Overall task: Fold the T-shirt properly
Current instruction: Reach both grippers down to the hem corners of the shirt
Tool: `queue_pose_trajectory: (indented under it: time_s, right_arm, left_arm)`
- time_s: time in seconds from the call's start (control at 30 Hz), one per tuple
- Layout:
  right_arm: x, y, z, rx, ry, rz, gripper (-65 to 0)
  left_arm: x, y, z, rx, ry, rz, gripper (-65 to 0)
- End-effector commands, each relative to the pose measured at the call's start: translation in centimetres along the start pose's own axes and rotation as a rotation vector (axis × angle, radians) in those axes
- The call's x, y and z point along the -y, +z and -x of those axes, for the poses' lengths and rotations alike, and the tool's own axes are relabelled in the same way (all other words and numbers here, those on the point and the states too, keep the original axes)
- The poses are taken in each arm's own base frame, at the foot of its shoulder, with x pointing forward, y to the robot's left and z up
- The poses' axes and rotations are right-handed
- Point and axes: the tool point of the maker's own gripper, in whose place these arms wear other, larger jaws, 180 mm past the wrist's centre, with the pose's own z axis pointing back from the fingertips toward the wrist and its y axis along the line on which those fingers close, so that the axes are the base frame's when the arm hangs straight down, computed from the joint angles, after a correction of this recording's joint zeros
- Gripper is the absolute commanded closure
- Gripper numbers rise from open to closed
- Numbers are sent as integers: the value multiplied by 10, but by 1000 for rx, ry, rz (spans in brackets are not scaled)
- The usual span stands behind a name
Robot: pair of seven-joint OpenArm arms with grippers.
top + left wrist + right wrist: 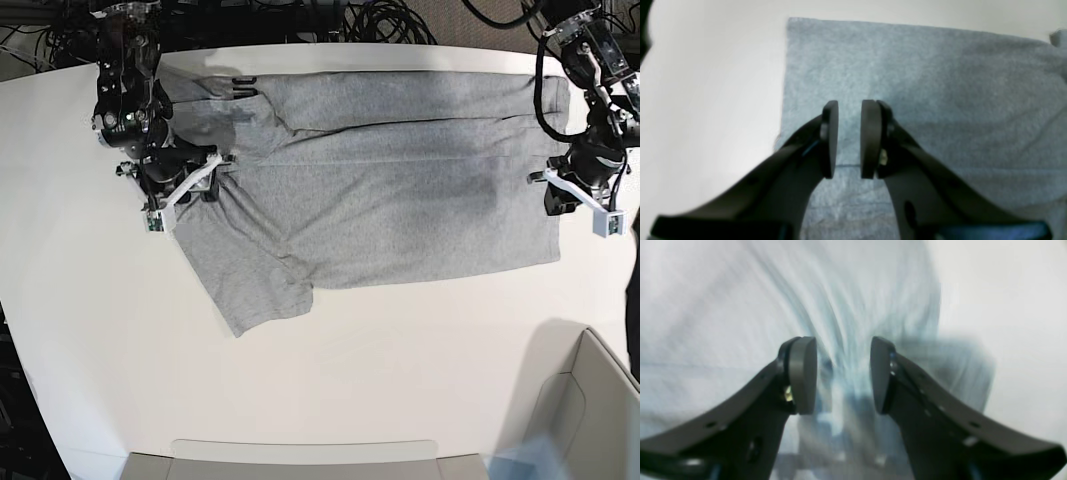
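Across the middle of the white counter (90, 330) the T-shirt (380, 200) lies spread flat, its far long side already turned over along a straight fold, one sleeve sticking out toward the near edge at the shoulder end. At that shoulder end the right pincer (843, 373) has its pads apart with cloth showing between them, blurred, so I cannot tell whether it touches the fabric yet. The left pincer (849, 138) sits over the hem end, pads parted only a little, a seam line running through the gap, close to the shirt's side edge. The likely trouble, as I judge it: if either pincer closes on one layer only, or one end rises ahead of the other, the doubled strip will skew or fall open and the loose sleeve will bunch. The left one stands so near the edge that it could slip off the cloth altogether. Bare counter lies wide in front of the shirt for carrying it over; cables crowd the far edge, and a grey bin (590, 420) occupies the near corner.
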Motion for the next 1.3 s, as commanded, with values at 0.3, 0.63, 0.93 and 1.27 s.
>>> queue_pose_trajectory:
  time_s: [0.3,0.63,0.93,1.27]
  right_arm:
    - [56,-45,-130,124,-38,34,-267]
    - [100,-122,-89,-12,-82,71,-267]
    - [68,-144,-60,-66,-65,23,-267]
    - [18,-154,-49,-100,10,-91,-267]
  left_arm:
    - [13,-2,-9,25,-30,33,-122]
    - [30,-9,-13,57,18,73,-122]
    - [31,-9,-29,96,20,77,-122]
    - [23,-23,-15,47,67,82,-124]
